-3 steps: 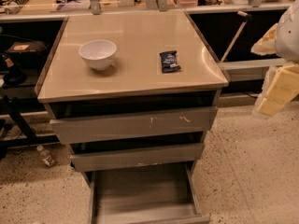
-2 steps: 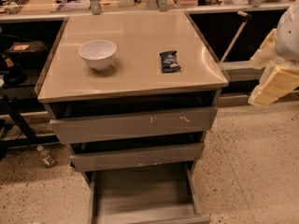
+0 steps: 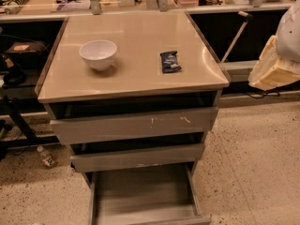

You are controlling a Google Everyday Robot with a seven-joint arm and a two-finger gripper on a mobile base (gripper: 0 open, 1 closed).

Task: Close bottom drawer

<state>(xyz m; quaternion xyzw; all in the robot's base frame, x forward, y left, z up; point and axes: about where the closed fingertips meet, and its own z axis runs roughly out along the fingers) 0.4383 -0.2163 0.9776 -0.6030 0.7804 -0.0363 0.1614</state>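
The bottom drawer (image 3: 143,193) is the lowest and narrowest of three grey drawers in the cabinet. It stands pulled far out toward the camera, with its grey box interior showing and its low front panel (image 3: 173,221) at the frame's bottom edge. My gripper (image 3: 272,71) shows as a pale cream part under the white arm at the right edge. It hangs at about the height of the cabinet top, to the right of the cabinet and well above the bottom drawer.
The widest top drawer (image 3: 133,124), with pale scratches, and the middle drawer (image 3: 138,157) both stand slightly out. A white bowl (image 3: 98,54) and a dark packet (image 3: 170,61) lie on the beige cabinet top (image 3: 136,36). A small bottle (image 3: 46,157) lies on the speckled floor at left.
The pale gripper part at the right edge has closed most of the way. The drawers have not moved.
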